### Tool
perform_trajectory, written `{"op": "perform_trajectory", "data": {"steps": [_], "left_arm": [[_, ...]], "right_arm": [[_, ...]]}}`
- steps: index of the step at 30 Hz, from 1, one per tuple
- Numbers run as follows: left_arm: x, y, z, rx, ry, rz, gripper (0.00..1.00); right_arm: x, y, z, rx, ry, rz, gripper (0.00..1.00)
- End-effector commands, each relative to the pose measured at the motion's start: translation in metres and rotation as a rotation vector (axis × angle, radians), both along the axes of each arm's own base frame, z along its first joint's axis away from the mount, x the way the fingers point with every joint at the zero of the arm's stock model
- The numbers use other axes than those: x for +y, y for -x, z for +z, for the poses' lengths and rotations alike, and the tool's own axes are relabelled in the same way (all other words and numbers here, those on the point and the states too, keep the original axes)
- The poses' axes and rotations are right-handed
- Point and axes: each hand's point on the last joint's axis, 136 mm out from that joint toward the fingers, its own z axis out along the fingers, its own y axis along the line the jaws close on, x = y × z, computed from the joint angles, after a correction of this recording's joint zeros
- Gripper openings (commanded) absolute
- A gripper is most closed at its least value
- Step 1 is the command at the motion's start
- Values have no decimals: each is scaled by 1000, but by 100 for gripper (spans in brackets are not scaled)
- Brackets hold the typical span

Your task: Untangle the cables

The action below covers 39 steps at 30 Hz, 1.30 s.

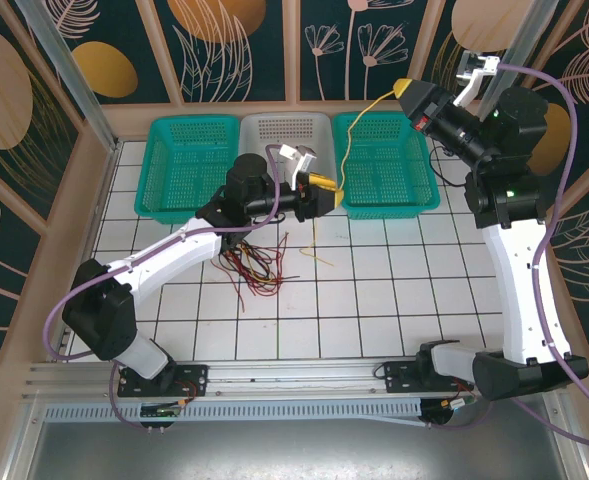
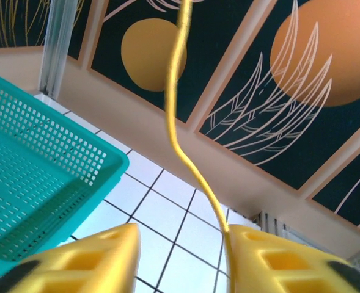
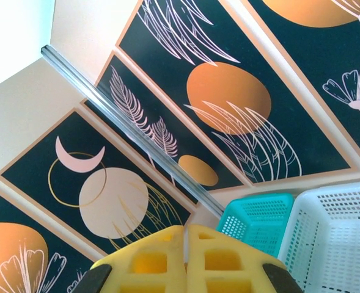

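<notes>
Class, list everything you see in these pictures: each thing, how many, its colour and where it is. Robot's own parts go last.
teal baskets: two, teal, at the ends of the far row
white basket: one, white, between them
yellow cable: one, yellow, strung between both hands
cable bundle: one, red, black and tan, on the tiles by the left arm
table: one, white tiles
left hand: one, yellow, jaws apart around the yellow cable
right hand: one, yellow, shut on that cable's upper end

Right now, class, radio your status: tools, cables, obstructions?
Left tool open around yellow cable. Right tool shut on its end. Other cables heaped on table. No obstruction seen.
</notes>
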Motion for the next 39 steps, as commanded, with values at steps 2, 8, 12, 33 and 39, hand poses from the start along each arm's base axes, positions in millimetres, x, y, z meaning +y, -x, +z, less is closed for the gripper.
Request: {"op": "perform_trajectory", "data": {"steps": [2, 8, 12, 33, 39], "left_arm": [[-4, 1, 4, -9, 17, -17, 29], [-2, -1, -2, -6, 9, 0, 7], [3, -1, -4, -31, -8, 28, 0], [235, -149, 4, 118, -191, 1080, 0], [316, -211, -10, 195, -206, 1255, 0]], "right_arm": [[4, 11, 12, -47, -16, 30, 0], [3, 10, 9, -41, -17, 23, 0], [-11, 4, 9, -28, -15, -36, 1], [-58, -3, -92, 197, -36, -174, 47], [-3, 10, -151, 298, 44, -94, 46]]}}
